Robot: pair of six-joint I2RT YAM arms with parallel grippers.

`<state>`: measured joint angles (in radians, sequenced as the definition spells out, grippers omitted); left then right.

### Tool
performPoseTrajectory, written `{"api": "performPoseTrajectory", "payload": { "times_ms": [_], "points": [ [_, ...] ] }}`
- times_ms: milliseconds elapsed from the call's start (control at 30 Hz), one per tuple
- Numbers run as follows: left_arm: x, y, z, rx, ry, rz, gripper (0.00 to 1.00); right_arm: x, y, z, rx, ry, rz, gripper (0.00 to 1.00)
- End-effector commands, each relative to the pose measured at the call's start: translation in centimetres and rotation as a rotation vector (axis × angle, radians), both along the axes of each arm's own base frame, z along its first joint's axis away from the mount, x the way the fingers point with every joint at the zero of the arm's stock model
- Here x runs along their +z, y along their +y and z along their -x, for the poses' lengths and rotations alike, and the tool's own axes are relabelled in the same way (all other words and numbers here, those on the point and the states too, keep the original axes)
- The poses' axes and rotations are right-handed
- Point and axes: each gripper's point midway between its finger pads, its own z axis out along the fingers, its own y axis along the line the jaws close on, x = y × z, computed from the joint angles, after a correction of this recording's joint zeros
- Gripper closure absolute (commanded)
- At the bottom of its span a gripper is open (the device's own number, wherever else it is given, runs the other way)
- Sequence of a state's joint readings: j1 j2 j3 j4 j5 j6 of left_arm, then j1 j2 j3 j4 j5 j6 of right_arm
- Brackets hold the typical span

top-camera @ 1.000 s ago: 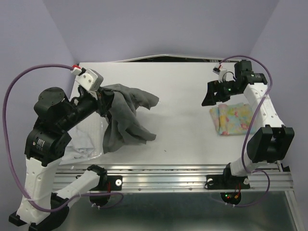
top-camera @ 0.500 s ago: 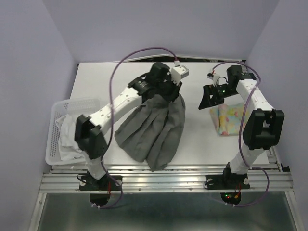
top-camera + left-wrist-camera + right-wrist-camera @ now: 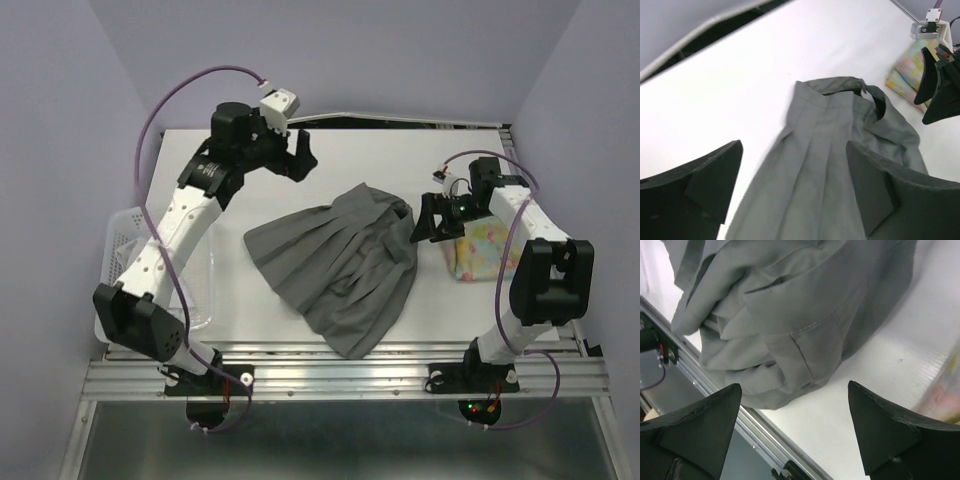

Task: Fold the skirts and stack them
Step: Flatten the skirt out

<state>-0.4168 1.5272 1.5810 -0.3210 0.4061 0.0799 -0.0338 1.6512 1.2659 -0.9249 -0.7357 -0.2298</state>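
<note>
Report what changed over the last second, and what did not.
The left gripper carried the grey skirt from the left to mid-table, let it go and drew back, open. The skirt now lies spread out. The right gripper, open, shifted slightly toward its waistband. The floral skirt and basket stayed put.

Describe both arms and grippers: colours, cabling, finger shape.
Left arm and right arm: white links, black joints. A purple cable loops to each wrist's white camera box. Left gripper and right gripper: matte black wedge-shaped fingers.
</note>
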Motion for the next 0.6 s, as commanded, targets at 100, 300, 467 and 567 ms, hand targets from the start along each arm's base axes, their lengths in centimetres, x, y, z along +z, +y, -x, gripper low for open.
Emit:
{"api": "performPoseTrajectory", "payload": {
  "times_ms": [100, 300, 467, 567],
  "points": [
    [-12.0, 2.5, -1.0, -0.063, 0.151, -0.238, 0.22, -1.1, 0.1, -4.6, -0.071, -0.038, 0.002, 0.09],
    [-19.4, 3.4, -1.4, -0.06, 0.277, -0.344, 0.21, -3.1, 3.4, -5.3, -0.012, 0.011, -0.011, 0.09],
    [-22.2, 4.2, -3.5, -0.051, 0.282, -0.457, 0.17, -5.0, 3.5, -4.9, -0.039, 0.009, 0.091, 0.25],
    [-25.1, 5.0, -4.8, -0.027, 0.325, -0.54, 0.21, -5.7, 2.4, -5.0, -0.063, 0.0, 0.16, 0.51]
  ]
}}
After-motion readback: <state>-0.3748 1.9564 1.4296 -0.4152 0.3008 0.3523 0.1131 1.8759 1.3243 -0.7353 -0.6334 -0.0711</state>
